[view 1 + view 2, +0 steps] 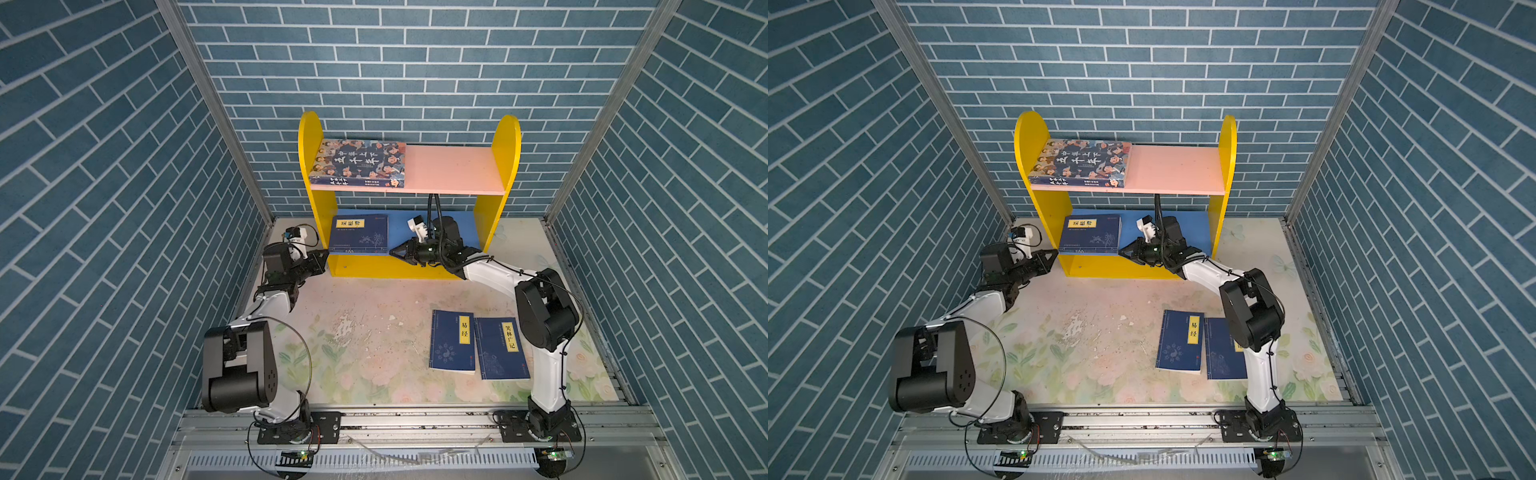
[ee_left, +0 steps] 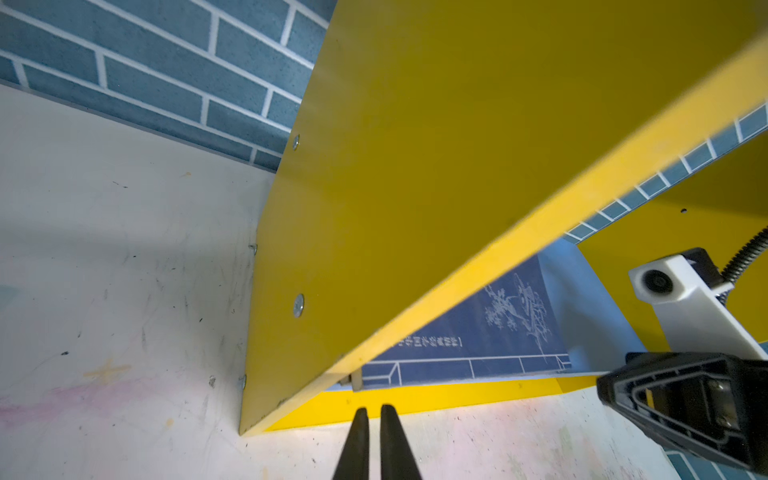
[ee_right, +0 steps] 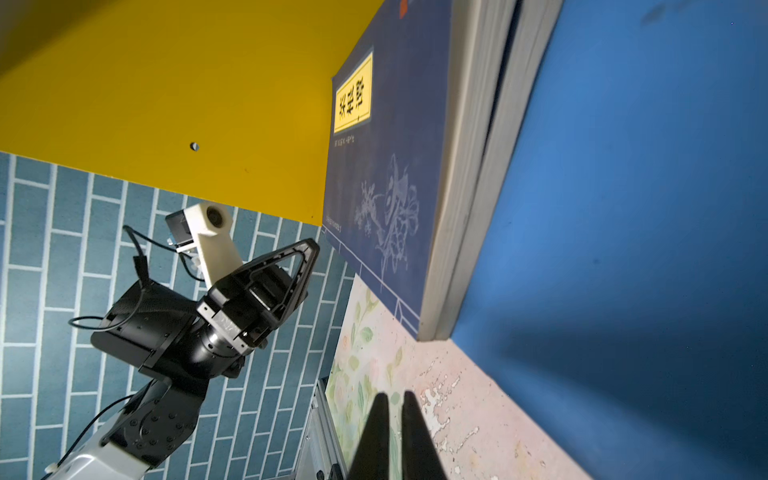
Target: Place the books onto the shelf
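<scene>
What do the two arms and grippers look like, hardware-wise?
The left arm and right arm match: white link shells, bulky black joint housings. The left gripper and right gripper are black, with open triangular frames tapering to points. A white camera mount sits on each wrist. Thin black cables run along the links; a ribbed black hose rises from the right wrist.

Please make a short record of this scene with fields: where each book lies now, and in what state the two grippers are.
pink upper board: cartoon-face book flat at its left end
blue lower board: navy book flat at left end; a second book seems to lie under it
table: two navy books flat, side by side
left gripper: shut, empty, at the shelf front left corner
right gripper: shut, empty, by the lower board's front edge
</scene>
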`<action>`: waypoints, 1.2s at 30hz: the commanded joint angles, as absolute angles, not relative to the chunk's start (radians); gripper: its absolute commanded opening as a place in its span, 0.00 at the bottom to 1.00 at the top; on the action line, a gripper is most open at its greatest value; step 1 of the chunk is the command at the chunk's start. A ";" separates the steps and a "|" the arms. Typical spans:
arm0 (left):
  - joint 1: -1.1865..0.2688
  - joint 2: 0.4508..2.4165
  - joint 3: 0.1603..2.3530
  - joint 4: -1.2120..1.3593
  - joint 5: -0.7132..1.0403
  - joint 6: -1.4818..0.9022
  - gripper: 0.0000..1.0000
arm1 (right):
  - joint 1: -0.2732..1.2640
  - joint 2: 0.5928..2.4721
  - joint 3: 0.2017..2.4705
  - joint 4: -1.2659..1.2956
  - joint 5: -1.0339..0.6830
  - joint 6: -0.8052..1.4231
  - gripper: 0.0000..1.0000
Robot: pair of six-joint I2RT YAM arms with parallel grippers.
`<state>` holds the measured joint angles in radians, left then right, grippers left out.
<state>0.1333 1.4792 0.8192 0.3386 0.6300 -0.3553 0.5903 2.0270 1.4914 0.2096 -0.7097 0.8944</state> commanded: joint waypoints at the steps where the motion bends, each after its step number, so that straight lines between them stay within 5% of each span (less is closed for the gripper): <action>1: 0.138 1.428 0.809 0.261 0.659 -0.315 0.11 | 0.580 2.024 1.509 0.249 -0.690 0.920 0.11; 36: 0.139 1.340 0.767 0.187 0.701 -0.284 0.12 | 0.592 2.172 1.675 0.182 -0.759 0.924 0.11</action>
<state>0.1333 1.3602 0.7860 0.1917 0.6857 -0.2985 0.5831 2.1490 1.6405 0.1932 -0.7334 0.9119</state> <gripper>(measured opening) 0.116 0.109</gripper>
